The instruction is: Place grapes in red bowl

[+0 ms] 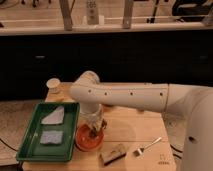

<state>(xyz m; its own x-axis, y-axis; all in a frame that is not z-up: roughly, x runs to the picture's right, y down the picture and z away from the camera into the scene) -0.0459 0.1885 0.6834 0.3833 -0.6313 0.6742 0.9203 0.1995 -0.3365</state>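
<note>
Hand (93, 128) over red bowl (85, 142)

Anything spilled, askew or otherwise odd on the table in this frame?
Nothing stands out. The claw hangs just over the red bowl; the green tray, the fork and the cup sit undisturbed, with no spill visible.
</note>
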